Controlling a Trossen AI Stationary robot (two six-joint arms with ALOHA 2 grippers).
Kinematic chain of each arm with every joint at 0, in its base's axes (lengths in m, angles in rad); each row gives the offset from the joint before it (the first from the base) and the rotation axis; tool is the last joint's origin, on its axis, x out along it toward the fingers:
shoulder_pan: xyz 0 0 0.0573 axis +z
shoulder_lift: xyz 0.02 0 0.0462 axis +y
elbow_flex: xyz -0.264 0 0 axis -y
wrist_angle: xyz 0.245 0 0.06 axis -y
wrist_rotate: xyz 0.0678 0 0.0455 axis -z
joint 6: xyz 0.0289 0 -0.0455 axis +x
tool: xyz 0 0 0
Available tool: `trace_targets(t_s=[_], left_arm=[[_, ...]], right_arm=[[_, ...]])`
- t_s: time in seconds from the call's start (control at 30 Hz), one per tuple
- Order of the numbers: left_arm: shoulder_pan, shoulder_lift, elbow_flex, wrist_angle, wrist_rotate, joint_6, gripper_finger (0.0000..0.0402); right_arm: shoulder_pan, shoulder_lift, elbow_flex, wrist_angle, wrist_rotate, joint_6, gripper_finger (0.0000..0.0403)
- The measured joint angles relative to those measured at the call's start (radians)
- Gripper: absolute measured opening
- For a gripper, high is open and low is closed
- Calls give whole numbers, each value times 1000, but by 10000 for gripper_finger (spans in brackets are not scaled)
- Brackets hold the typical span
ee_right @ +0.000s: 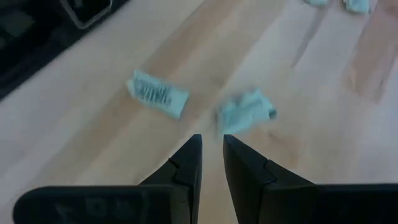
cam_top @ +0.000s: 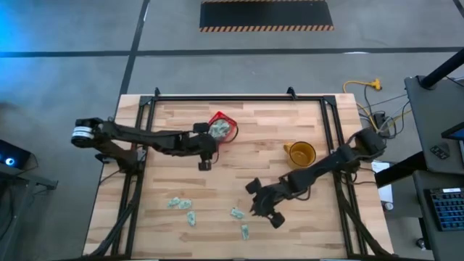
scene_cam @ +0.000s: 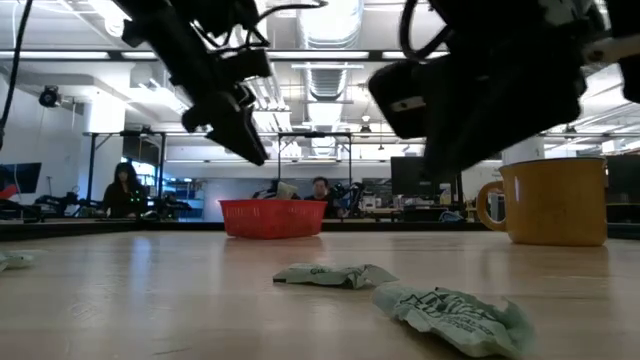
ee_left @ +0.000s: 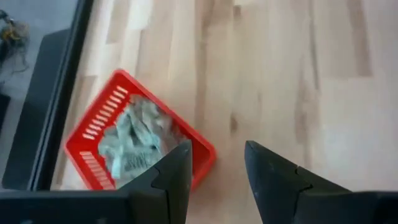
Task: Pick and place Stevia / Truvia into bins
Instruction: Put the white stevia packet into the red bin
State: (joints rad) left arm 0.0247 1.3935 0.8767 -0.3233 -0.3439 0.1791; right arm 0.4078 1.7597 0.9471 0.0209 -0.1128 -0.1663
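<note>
High view shows the red basket (cam_top: 222, 127) near the far edge of the wooden table (cam_top: 239, 181). It sits turned, with one corner pointing at the left gripper (cam_top: 205, 164), which hangs just beside it. Green and white sachets fill the basket (ee_left: 134, 140). The left gripper's fingers (ee_left: 177, 171) are spread apart with nothing between them.

More sachets lie loose near the front edge: a pair at (cam_top: 179, 203), one at (cam_top: 191, 217), one at (cam_top: 237, 213) and one at (cam_top: 245, 232). They point all different ways.

The right gripper (cam_top: 255, 210) hangs over the two on the right. Its fingers (ee_right: 189, 163) have only a small gap and hold nothing.

A yellow mug (cam_top: 300, 154) stands next to the right arm.
</note>
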Motion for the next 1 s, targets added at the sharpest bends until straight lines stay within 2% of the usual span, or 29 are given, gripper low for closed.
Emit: trace_targets(t_s=[0.2,0.4,0.53,0.63,0.77,0.87,1.0], left_arm=[[-33,-29,-7,2,-6,0,132],[-31,-14,-19,-1,-110,10,132],[-31,-9,-20,-2,-110,11,132],[-31,-10,-21,-9,-110,10,132],[-31,-10,-21,-9,-110,10,132],[-31,-10,-21,-9,-110,11,132],[-31,-10,-21,-9,-110,11,132]], right_arm=[[-1,56,55,-6,0,-2,57],[0,73,67,-18,-22,2,57],[0,74,65,-6,-102,29,57],[7,84,65,26,-106,36,59],[11,125,63,76,-105,36,82],[10,151,66,104,-81,3,104],[0,158,78,114,17,-21,126]])
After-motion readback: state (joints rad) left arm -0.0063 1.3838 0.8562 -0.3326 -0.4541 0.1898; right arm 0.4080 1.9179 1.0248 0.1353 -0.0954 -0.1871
